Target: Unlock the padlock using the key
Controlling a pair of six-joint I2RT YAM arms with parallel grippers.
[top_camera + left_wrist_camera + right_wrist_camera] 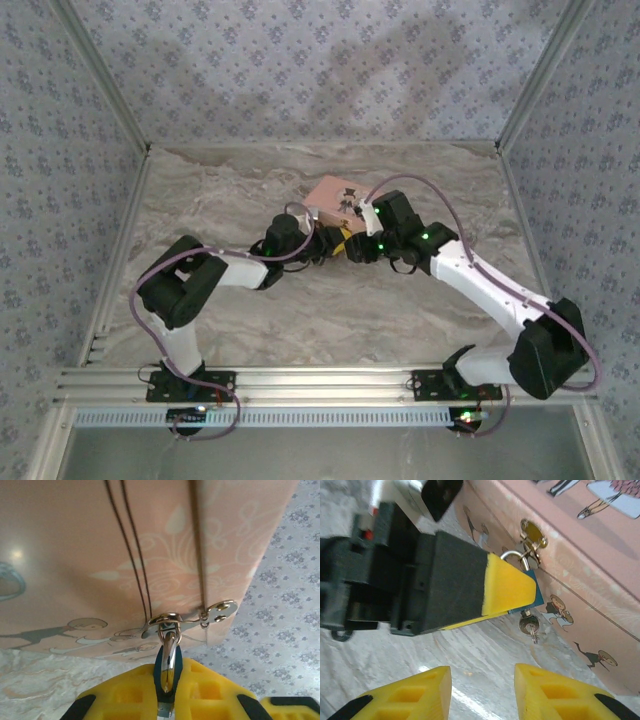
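Top view: you see pink tin (330, 192) toward far edge of bench (220, 190), about mid-width.

Left wrist view: your left tool (167, 692) pinches padlock (168, 664) between yellow fingers (125, 695). Shackle threaded through hasp (172, 619) on tin's front wall.

Right wrist view: your right tool (482, 687) partly open, near key (528, 625) but apart from it. Key hangs at padlock's lower end, seemingly seated in keyhole. Padlock's blue body peeks past left tool's yellow tip, tight against tin.
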